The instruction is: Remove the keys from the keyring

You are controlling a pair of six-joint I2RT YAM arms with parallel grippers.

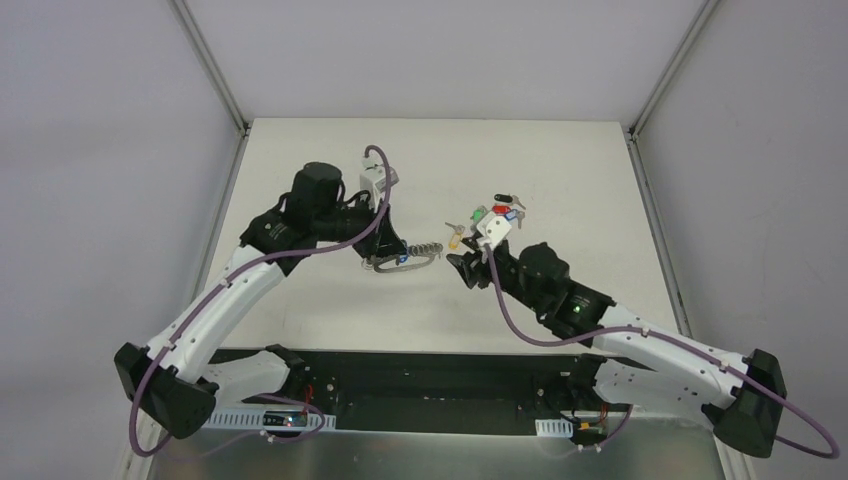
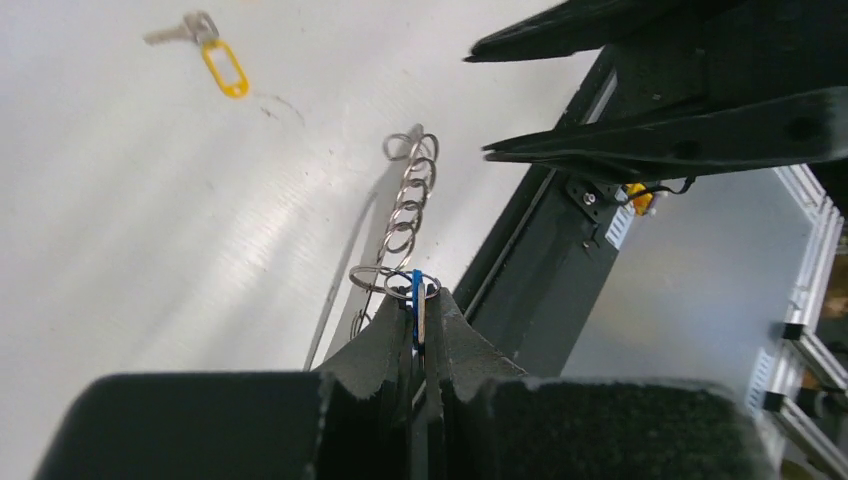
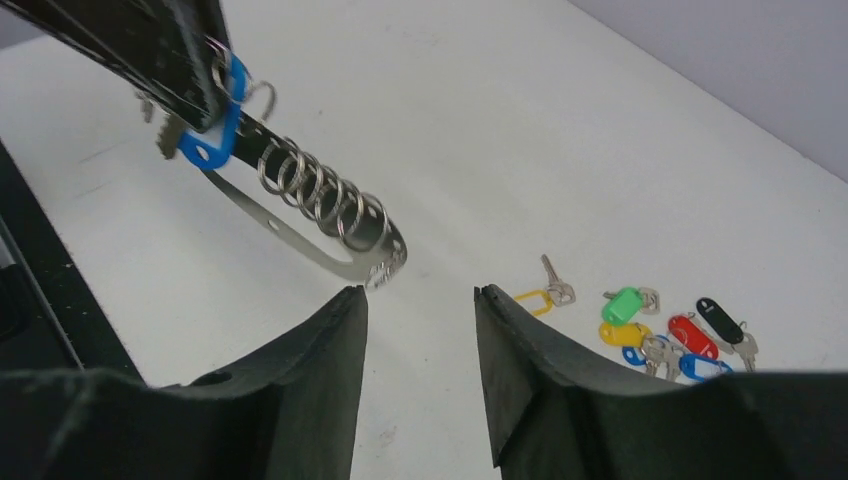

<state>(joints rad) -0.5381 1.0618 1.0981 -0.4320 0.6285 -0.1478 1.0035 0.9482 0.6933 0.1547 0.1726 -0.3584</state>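
Observation:
The keyring [image 3: 291, 236] is a grey metal loop with a row of small rings [image 3: 322, 193] along it; it hangs off the table between the two grippers [image 1: 412, 262]. My left gripper [image 2: 421, 300] is shut on a blue-tagged key [image 2: 414, 318] still on the loop; the blue tag [image 3: 214, 142] also shows in the right wrist view. My right gripper [image 3: 420, 294] is open and empty, its fingertips just short of the loop's free end. In the top view it sits [image 1: 459, 268] to the right of the loop.
Several loose keys with green, yellow, red, black and blue tags [image 3: 668, 332] lie in a pile at the right [image 1: 505, 210]. One yellow-tagged key [image 3: 545, 296] lies apart, nearer the loop [image 2: 222, 63]. The table's dark front rail [image 2: 545, 260] is well below the left gripper and off to the side.

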